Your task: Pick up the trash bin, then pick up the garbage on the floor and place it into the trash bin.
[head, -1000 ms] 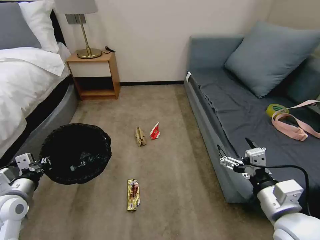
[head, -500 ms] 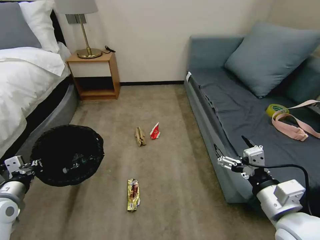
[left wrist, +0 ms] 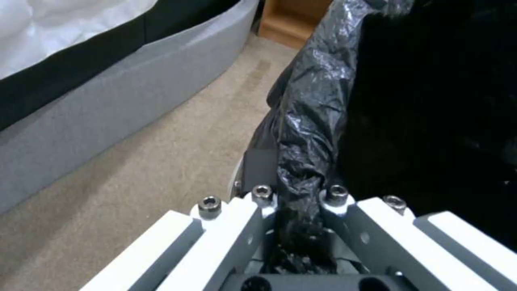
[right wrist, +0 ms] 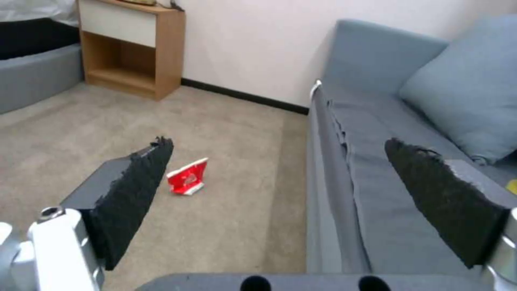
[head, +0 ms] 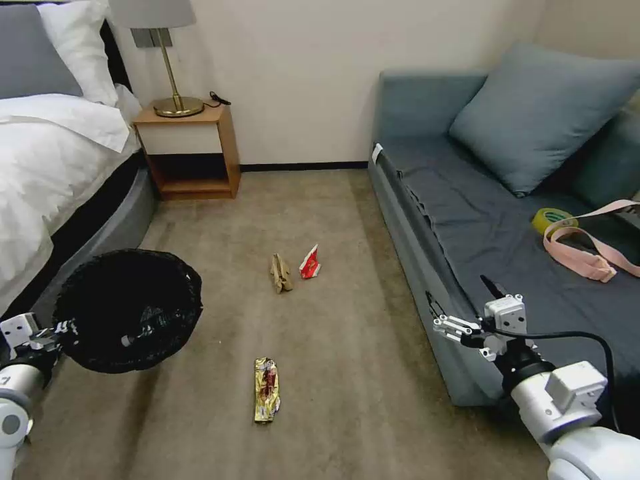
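- Head view: the trash bin (head: 127, 310) is held off the carpet at 8 o'clock, clamped at its rim by the left gripper (head: 59, 329). The right gripper (head: 445, 327) hangs spread and empty at 4 o'clock. The gold wrapper (head: 267, 389) lies lengthwise, 12 to 6; brown paper (head: 281, 273) and red packet (head: 309, 261) lie mid-floor.
- Left wrist view: black liner (left wrist: 307, 133) is pinched between the fingers.
- Right wrist view: the pads (right wrist: 135, 194) are wide apart, nothing between them.

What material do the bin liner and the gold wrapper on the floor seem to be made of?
Bin liner: thin black plastic film, by its glossy crinkles where the left gripper pinches it. Gold wrapper: probably metallised foil or plastic, by its shiny creased surface.
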Robot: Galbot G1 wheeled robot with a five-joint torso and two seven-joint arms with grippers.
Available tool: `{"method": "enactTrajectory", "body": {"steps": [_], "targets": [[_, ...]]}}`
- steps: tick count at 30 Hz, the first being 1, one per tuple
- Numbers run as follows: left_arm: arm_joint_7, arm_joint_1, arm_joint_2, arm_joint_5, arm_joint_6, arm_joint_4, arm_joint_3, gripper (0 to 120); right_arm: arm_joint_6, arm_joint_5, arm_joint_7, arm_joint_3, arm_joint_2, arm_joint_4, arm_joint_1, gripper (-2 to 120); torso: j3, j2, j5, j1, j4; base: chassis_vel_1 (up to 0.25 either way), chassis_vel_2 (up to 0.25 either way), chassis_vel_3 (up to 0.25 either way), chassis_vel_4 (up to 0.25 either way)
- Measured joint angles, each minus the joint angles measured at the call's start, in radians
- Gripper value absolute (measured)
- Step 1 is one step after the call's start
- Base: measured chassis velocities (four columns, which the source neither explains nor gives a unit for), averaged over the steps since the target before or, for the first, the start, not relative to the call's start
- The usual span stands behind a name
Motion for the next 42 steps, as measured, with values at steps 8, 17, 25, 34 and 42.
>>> {"method": "enactTrajectory", "body": {"steps": [8,17,25,34,42], "targets": [[0.001,-0.003,0.005,0.014,-0.002,0.018,-0.019,1,0.006,0.006,-0.003,-0.004,-0.009,-0.009,0.008,100,0.000,0.000,0.0000,0.000,0.0000,-0.035,0.040,0.044,-0.043],[0.017,-0.002,0.020,0.023,-0.009,0.036,-0.037,1,0.015,0.001,-0.012,-0.017,-0.013,-0.022,0.012,100,0.000,0.000,-0.0001,0.000,0.0001,-0.124,0.137,0.130,-0.134],[0.041,0.003,0.034,0.025,-0.015,0.050,-0.042,1,0.050,-0.027,-0.036,-0.036,-0.029,-0.050,0.025,100,0.000,0.000,-0.0001,0.000,-0.0002,-0.082,0.086,0.084,-0.094],[0.081,0.024,0.071,0.013,-0.037,0.075,-0.061,1,0.060,0.048,-0.024,-0.135,-0.121,-0.117,0.165,100,0.000,0.000,0.0001,0.000,0.0001,0.000,0.000,0.000,0.000],[0.113,0.049,0.088,0.005,-0.051,0.081,-0.076,1,0.033,0.151,-0.040,-0.416,-0.296,-0.220,0.430,100,0.000,0.000,0.0000,0.000,0.0001,0.000,0.000,0.000,0.000]]}}
